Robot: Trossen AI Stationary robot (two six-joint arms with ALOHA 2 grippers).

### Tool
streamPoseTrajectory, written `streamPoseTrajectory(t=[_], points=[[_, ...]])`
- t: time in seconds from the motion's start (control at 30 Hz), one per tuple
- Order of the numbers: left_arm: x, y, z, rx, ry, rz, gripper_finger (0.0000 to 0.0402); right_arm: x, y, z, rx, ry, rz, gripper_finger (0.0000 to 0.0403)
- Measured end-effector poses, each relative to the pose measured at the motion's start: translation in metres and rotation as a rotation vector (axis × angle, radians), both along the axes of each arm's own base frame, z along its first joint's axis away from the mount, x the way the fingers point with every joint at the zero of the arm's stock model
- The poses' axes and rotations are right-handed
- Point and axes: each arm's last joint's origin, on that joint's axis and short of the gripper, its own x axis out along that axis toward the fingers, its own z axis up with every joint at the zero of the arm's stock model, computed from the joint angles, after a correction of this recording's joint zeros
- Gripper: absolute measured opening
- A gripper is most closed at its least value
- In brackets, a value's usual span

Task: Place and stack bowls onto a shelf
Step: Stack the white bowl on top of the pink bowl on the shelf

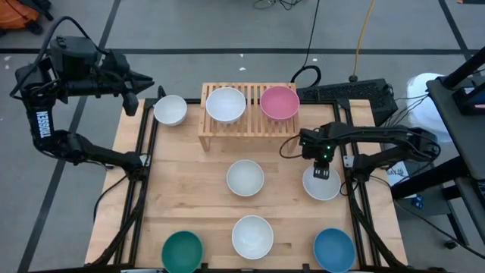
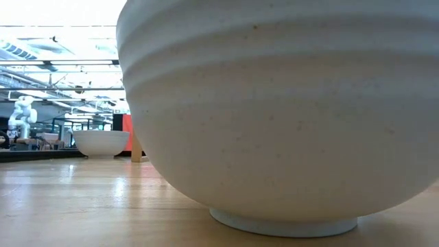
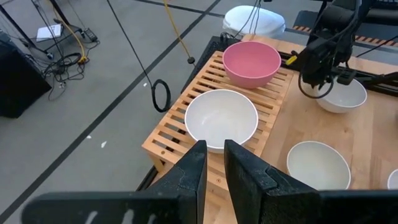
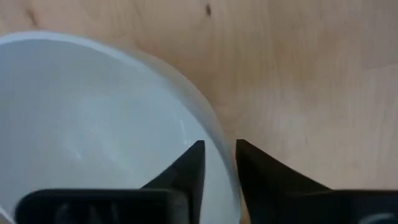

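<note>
1. The tabletop carries the shelf at its far edge, with a white bowl and a pink bowl side by side on the slats.
2. A keyboard and cables lie just beyond the shelf.
3. Loose bowls: white ones, teal, blue.
4. The right hand straddles the rim of another white bowl, fingers narrowly apart, one inside, one outside.
5. The left hand hovers off the tabletop's far left corner, nearly closed, holding nothing.
6. In the low view one near bowl blocks almost everything.
</note>
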Motion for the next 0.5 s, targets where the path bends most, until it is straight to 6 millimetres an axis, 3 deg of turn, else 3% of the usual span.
streamPoseTrajectory(t=[0.17,0.37,0.5], points=[[0.000,0.000,0.000,-0.006,-0.003,0.004,0.0062,0.008,-0.003,-0.007,0.002,-0.011,0.030,0.0009],[0.002,0.001,0.000,-0.037,-0.017,0.025,0.0063,0.011,-0.002,-0.007,0.035,-0.064,0.032,0.0002],[0.002,0.001,0.000,-0.037,-0.017,0.024,0.0062,0.010,-0.001,0.005,0.024,-0.061,0.013,0.0001]])
